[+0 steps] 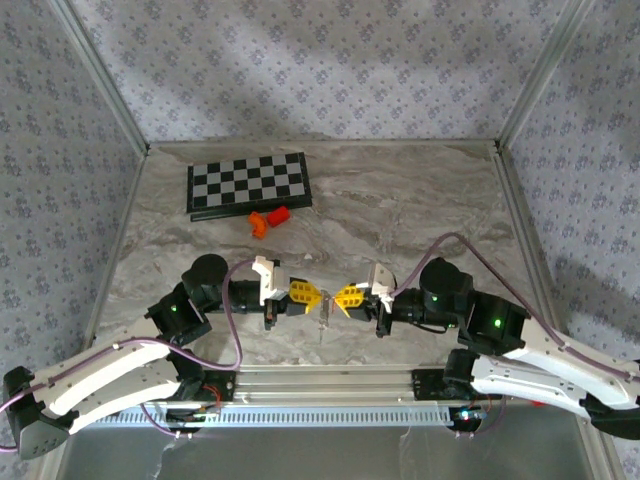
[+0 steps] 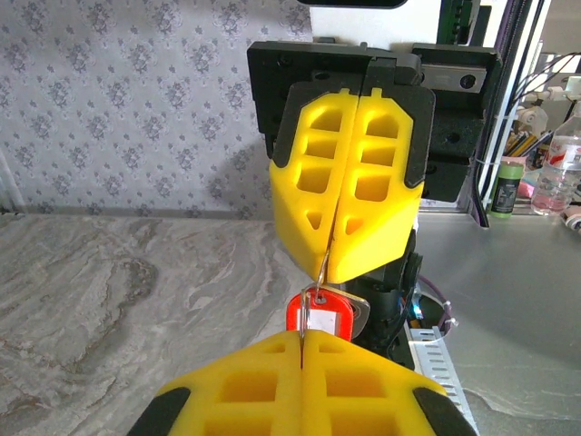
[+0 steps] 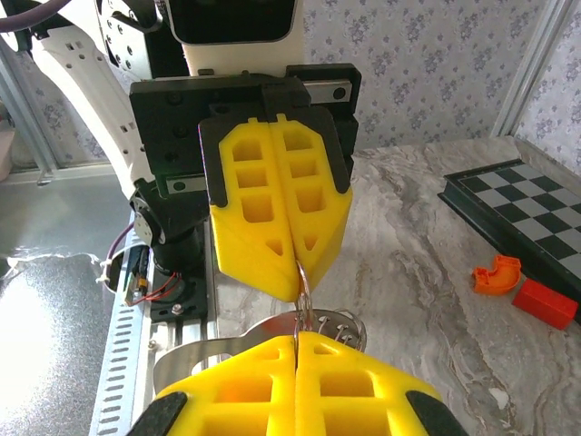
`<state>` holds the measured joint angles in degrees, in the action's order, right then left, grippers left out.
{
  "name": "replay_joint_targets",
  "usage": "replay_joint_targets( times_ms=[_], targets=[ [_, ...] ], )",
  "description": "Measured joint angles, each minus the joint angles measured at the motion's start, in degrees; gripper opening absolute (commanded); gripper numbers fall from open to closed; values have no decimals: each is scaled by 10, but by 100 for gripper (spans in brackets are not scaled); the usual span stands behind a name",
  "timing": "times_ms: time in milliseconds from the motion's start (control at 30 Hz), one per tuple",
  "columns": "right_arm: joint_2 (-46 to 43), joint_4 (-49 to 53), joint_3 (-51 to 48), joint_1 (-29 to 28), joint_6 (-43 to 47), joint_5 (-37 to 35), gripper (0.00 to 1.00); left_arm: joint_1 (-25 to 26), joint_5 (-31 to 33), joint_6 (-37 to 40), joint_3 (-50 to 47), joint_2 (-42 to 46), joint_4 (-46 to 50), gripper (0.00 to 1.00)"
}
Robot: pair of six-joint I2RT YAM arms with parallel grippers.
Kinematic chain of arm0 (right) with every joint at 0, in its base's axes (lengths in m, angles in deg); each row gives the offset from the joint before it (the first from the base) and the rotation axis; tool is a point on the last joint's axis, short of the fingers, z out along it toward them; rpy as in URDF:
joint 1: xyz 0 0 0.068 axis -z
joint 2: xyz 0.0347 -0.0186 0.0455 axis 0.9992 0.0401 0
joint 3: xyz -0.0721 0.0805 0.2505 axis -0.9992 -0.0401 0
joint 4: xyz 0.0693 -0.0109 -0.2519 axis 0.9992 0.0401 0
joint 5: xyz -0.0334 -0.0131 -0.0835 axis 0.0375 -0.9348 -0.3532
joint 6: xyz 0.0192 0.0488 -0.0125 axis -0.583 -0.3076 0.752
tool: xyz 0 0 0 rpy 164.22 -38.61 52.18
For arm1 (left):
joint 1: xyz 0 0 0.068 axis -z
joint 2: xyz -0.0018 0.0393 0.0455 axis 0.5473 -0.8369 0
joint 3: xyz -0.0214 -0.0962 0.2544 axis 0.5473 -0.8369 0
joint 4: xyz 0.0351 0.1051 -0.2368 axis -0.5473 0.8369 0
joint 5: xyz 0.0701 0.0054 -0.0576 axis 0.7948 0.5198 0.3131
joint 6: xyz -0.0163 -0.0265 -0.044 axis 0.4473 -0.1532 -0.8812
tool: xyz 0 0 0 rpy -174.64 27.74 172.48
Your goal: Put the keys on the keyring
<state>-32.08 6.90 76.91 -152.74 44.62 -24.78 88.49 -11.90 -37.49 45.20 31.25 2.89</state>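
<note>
My two grippers meet tip to tip above the table's near middle, the left gripper (image 1: pixel 318 296) facing the right gripper (image 1: pixel 337 298). Both are shut on the thin silver wire ring (image 3: pixel 304 295) of the keyring. In the left wrist view the red tag (image 2: pixel 320 313) hangs from the ring between my left gripper (image 2: pixel 301 334) and the right gripper (image 2: pixel 329 272). A flat silver key (image 2: pixel 361 309) shows behind the tag. In the right wrist view the key (image 3: pixel 204 350) lies under my right gripper (image 3: pixel 297 334), its holed head beside the ring, below the left gripper (image 3: pixel 295 272).
A folded chessboard (image 1: pixel 248 183) lies at the back left of the marble table, with an orange curved block and a red block just in front of it. The arms' metal mounting rail (image 1: pixel 330 385) runs along the near edge below the grippers.
</note>
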Motion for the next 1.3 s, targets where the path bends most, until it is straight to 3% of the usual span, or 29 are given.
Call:
replay_joint_targets(
  times_ms=[1300],
  targets=[
    [28,9,9,-11,22,-30,0,3,10,11,5,-8,22,0]
  ],
)
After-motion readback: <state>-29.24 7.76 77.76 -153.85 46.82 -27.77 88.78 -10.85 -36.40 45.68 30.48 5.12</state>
